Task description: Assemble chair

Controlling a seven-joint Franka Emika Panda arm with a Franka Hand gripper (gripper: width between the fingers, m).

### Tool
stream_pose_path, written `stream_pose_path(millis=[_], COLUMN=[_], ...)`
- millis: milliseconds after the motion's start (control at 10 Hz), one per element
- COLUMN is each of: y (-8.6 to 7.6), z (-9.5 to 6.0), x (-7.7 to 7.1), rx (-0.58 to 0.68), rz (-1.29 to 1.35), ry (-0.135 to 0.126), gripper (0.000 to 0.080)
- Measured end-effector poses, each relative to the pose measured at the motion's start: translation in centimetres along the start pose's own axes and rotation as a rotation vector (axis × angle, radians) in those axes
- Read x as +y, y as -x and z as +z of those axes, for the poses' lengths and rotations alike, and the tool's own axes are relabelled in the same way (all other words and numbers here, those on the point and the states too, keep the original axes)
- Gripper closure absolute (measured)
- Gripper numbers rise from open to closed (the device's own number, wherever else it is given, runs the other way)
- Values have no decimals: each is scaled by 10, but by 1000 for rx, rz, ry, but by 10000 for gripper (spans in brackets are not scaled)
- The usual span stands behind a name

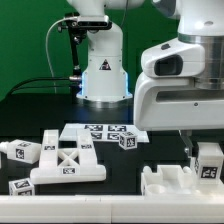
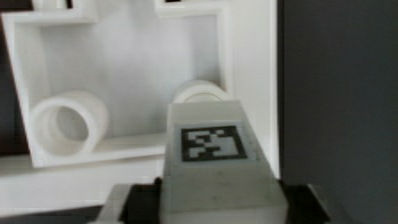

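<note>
The chair lies in loose white tagged pieces. A chunky leg piece (image 2: 215, 140) with a square tag stands between my gripper's (image 2: 222, 203) black pads (image 2: 157, 200), which press on both of its sides. In the exterior view my gripper (image 1: 204, 152) holds this leg piece (image 1: 209, 162) at the right, just above a white slab (image 1: 172, 181). Beyond the leg in the wrist view is that slab (image 2: 111, 60), a recessed panel with two round rings (image 2: 68, 125). The cross-braced panel (image 1: 68, 166) lies at the exterior view's left.
The marker board (image 1: 92, 130) lies flat in the middle of the black table. A small tagged block (image 1: 128, 141) sits by it. One more leg piece and another small tagged block lie beside the cross-braced panel. The arm's base (image 1: 103, 75) stands behind.
</note>
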State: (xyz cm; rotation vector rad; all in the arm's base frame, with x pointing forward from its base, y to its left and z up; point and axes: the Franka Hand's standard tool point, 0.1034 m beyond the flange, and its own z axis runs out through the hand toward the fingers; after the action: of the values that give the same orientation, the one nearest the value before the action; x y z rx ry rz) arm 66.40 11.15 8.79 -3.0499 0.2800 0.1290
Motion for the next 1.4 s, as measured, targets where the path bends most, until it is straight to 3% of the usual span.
stream_pose_path(millis=[200,500,800,900,1000,1200,1400], y=[3,7,9,9,10,12,15], z=[0,1,1,1,2,-2,-1], x=[1,5,5,5,4,1,2], rx=[76,142,139,138,134,109,93], rz=[211,667,957,957,903,627,271], ry=[-9,-92,-116,-117,-105,-69,-33], gripper=[515,515,515,441,441,184,160])
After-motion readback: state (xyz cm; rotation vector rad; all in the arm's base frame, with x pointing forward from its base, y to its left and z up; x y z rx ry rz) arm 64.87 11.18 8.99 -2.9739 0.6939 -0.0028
